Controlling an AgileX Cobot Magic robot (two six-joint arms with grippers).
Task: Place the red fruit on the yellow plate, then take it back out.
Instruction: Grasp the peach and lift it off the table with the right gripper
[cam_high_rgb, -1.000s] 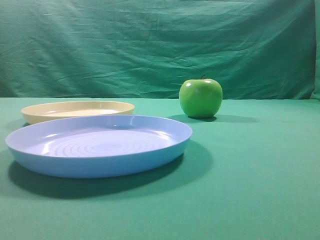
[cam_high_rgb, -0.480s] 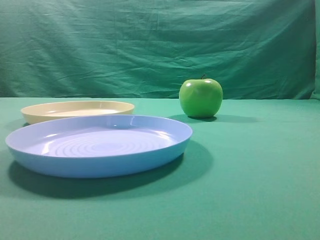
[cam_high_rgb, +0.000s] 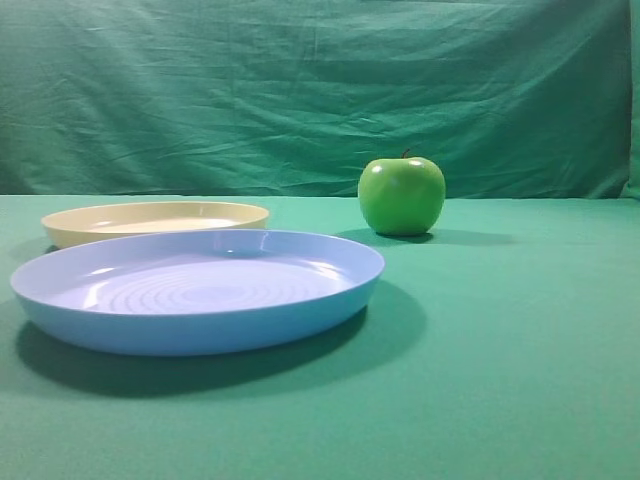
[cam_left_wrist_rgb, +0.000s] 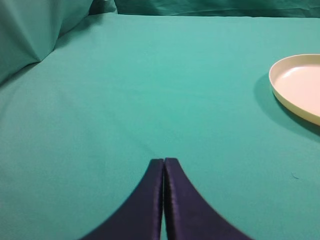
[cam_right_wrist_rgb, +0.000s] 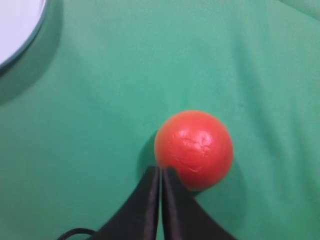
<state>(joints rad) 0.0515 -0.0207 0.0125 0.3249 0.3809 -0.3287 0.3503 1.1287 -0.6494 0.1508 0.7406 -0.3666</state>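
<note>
Clearly the red fruit (cam_right_wrist_rgb: 194, 149) lies on the green cloth (cam_right_wrist_rgb: 100, 125) just ahead of the right gripper (cam_right_wrist_rgb: 161, 172), whose dark fingers are pressed together and hold nothing; it looks smooth, round and light, probably slick and apt to roll, so I judge it best taken across its widest middle with the jaws spread well first. The left gripper (cam_left_wrist_rgb: 164, 162) is likewise closed and empty above bare cloth, with the yellow plate (cam_left_wrist_rgb: 280, 92), shallow, glossy and low-rimmed, off to its right. Beyond, a ringed blue plate (cam_high_rgb: 200, 325) sits before it, a shiny green apple (cam_high_rgb: 401, 195) apart.
</note>
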